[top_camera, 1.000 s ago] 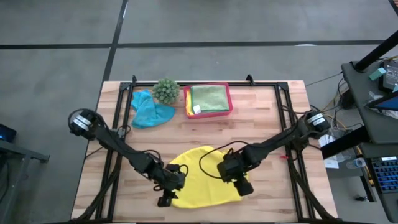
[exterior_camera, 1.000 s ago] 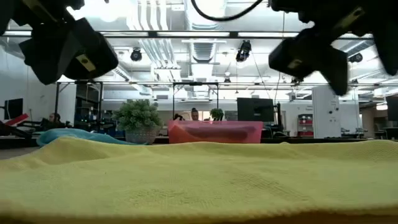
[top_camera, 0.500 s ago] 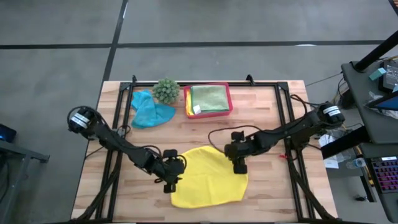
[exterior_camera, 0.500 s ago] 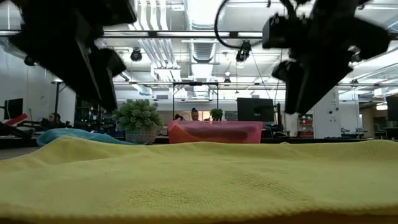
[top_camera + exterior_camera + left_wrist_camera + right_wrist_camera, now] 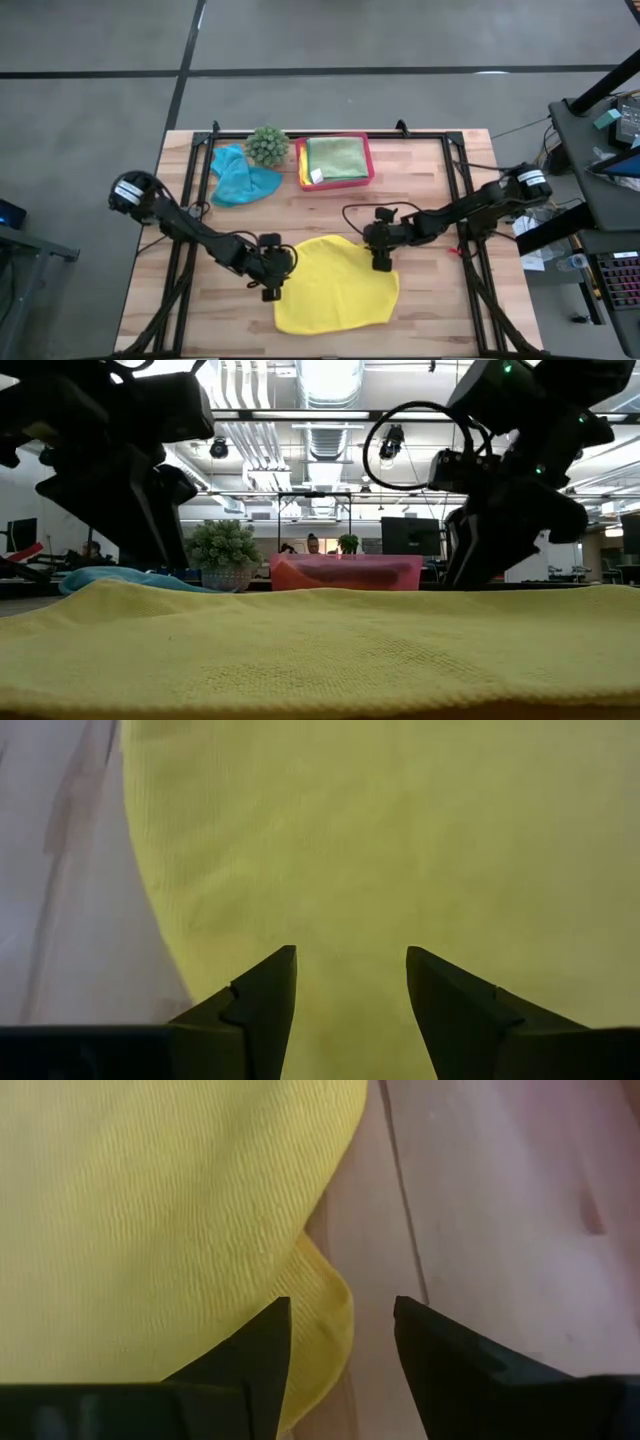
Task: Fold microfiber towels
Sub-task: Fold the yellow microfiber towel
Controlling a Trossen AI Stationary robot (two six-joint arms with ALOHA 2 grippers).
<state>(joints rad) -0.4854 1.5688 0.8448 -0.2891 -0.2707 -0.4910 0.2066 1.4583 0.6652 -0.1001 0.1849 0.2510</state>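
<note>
A yellow microfiber towel [image 5: 330, 288] lies spread flat on the wooden table near its front edge and fills the foreground of the low view [image 5: 320, 650]. My left gripper [image 5: 271, 290] stands open, slanting down over the towel's left edge [image 5: 160, 920]. My right gripper [image 5: 380, 264] stands open, slanting down over the towel's right edge, where a small fold [image 5: 325, 1320] sticks out. A teal towel [image 5: 240, 176] lies crumpled at the far left. A green towel [image 5: 337, 155] lies folded in the pink tray [image 5: 368, 160]. My left gripper has its open fingers [image 5: 270, 990] low over the yellow towel just inside its left edge; whether they touch the cloth I cannot tell. My right gripper has its open fingers [image 5: 260, 1350] astride the towel's right edge; whether they touch it I cannot tell.
A small spiky green plant [image 5: 267, 146] stands at the back between the teal towel and the tray. Black rails [image 5: 190, 200] run along both sides of the table. Bare wood [image 5: 330, 210] lies between the yellow towel and the tray.
Both grippers have moved from the towel's near corners toward the table's far edge and come down, tipping to point more steeply downward. The right has travelled farther than the left. The yellow towel stays flat on the table.
</note>
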